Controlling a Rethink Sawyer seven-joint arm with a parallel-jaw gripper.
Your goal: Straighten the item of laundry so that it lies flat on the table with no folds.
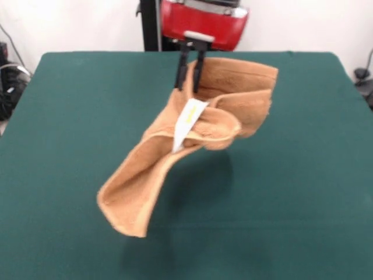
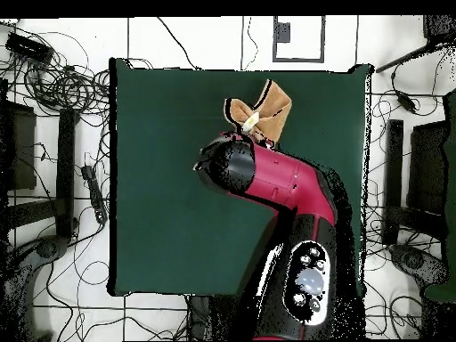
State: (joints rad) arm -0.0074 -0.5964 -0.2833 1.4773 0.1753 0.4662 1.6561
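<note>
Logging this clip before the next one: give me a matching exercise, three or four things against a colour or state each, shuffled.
Things:
1. towel
2. tag
3. table
4. pincer

States:
A. dark green, spread flat
B. white with yellow print, hanging from the cloth
C. shut on the cloth's upper part
D. orange-tan, lifted and folded over itself

Pairs: 1-D, 2-B, 3-A, 4-C
</note>
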